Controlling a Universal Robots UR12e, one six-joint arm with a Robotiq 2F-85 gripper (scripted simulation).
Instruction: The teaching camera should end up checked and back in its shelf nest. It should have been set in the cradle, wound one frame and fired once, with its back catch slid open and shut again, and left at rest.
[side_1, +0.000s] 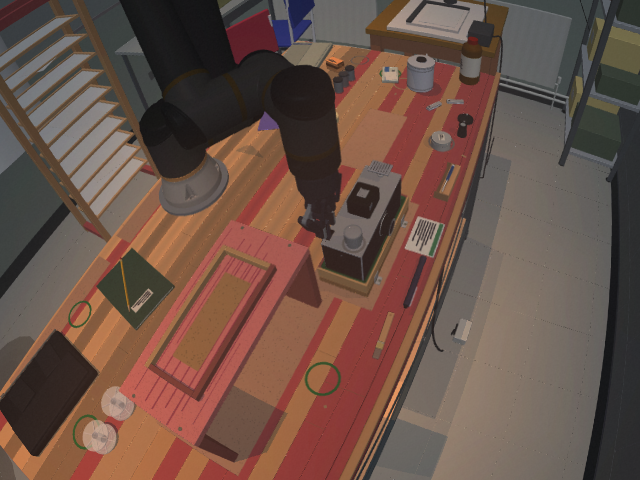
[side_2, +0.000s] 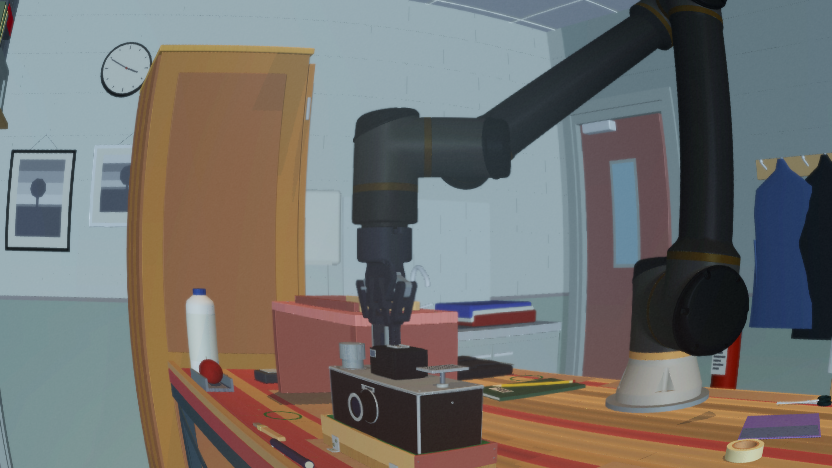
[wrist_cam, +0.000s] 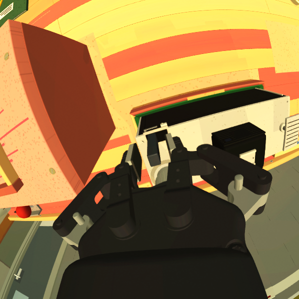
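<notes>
Near the bench's right edge the teaching camera (side_1: 363, 227) sits in its wooden cradle (side_1: 362, 268), a dark box with a pale top plate, a black viewfinder block (wrist_cam: 239, 137), a grey winding knob (side_1: 353, 236) and a slotted lever plate (side_1: 379, 168). At the camera's back edge beside the knob, my gripper (wrist_cam: 152, 156) stands open around a small dark catch tab (wrist_cam: 152, 150) and holds nothing. The pink shelf stand (side_1: 217, 320) with its empty nest (side_1: 214, 320) stands to the camera's left.
The shelf stand's end wall (wrist_cam: 69, 111) rises close beside my fingers. The bench edge (side_1: 439, 289) runs just past the cradle, with a card (side_1: 425, 235) and a dark pen (side_1: 414, 281) along it. A green notebook (side_1: 135, 288) lies further left.
</notes>
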